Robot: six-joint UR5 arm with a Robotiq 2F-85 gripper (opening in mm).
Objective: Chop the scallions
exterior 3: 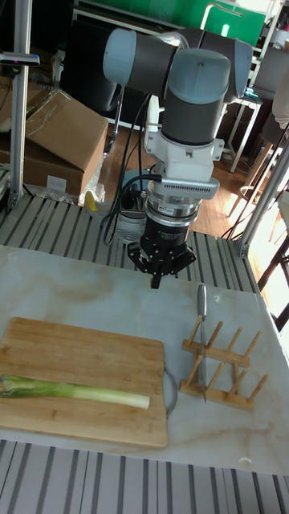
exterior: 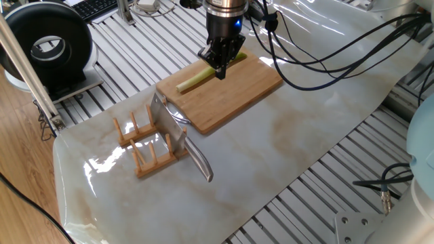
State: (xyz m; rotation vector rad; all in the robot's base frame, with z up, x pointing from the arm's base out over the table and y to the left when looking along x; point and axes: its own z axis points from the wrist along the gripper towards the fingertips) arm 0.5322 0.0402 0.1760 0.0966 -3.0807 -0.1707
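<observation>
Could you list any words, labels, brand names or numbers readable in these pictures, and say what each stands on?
None can be read. The robot arm, the tool, the cutting board, the knife and the cardboard box show no legible text; the keyboard keys are too small to read.

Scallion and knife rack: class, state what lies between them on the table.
In the tall fixed view: bare cutting board, its wire handle and a strip of tabletop lie between scallion and rack.
</observation>
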